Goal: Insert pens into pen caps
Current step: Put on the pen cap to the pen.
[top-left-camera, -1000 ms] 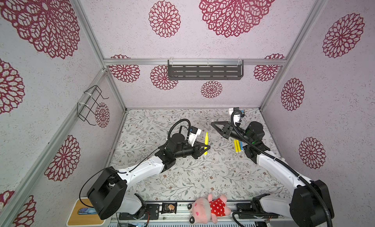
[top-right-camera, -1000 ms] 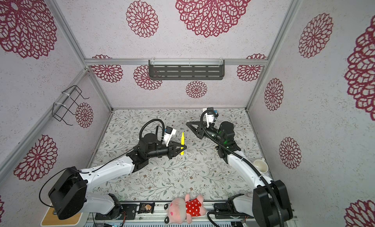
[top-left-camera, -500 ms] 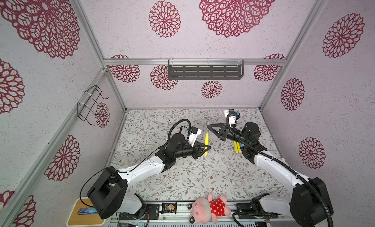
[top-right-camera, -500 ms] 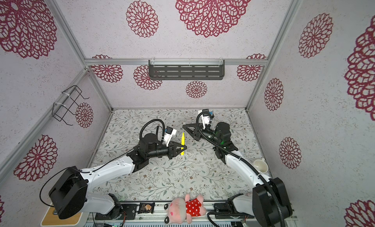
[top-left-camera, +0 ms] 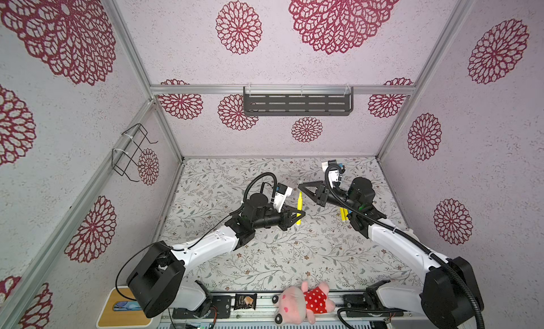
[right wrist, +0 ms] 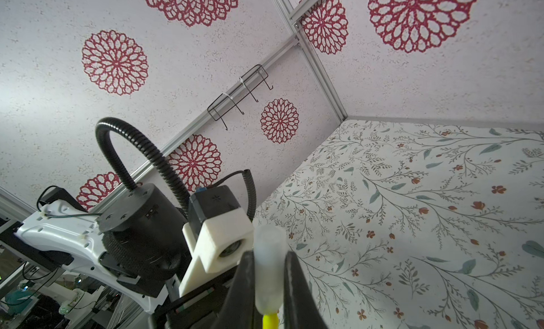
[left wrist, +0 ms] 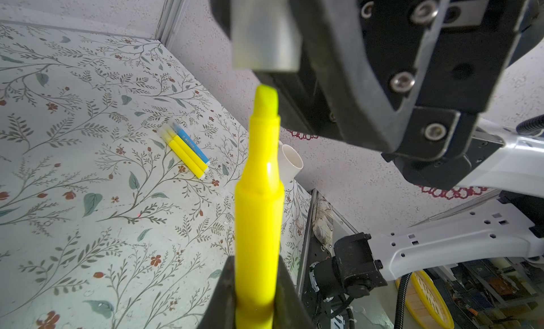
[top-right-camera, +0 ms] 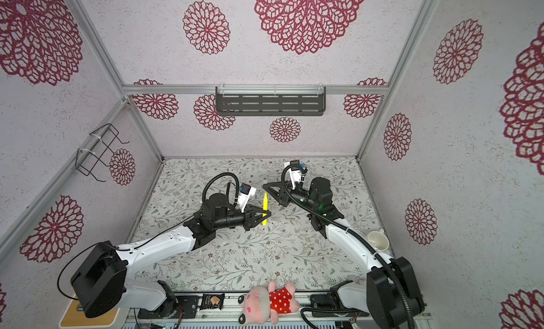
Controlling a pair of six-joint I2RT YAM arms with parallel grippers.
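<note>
My left gripper (top-left-camera: 300,215) (left wrist: 256,262) is shut on a yellow pen (top-left-camera: 299,205) (top-right-camera: 265,207) (left wrist: 259,195), held above the table with its tapered tip pointing at the right gripper. My right gripper (top-left-camera: 300,185) (right wrist: 268,257) is shut on a whitish translucent pen cap (left wrist: 265,33) (right wrist: 269,262). The cap's open mouth faces the pen tip, roughly in line with it, and a small gap shows between them. Two more yellow pens and a blue one (left wrist: 185,149) (top-left-camera: 343,214) lie side by side on the table under the right arm.
A white cup (top-right-camera: 378,239) (left wrist: 290,162) stands by the right wall. A pink plush pig (top-left-camera: 303,301) lies on the front rail. A dark shelf (top-left-camera: 297,102) hangs on the back wall and a wire rack (top-left-camera: 132,151) on the left wall.
The right gripper has carried the cap leftward and now hangs just beyond the pen's tip. The left arm and its pen have stayed put.
</note>
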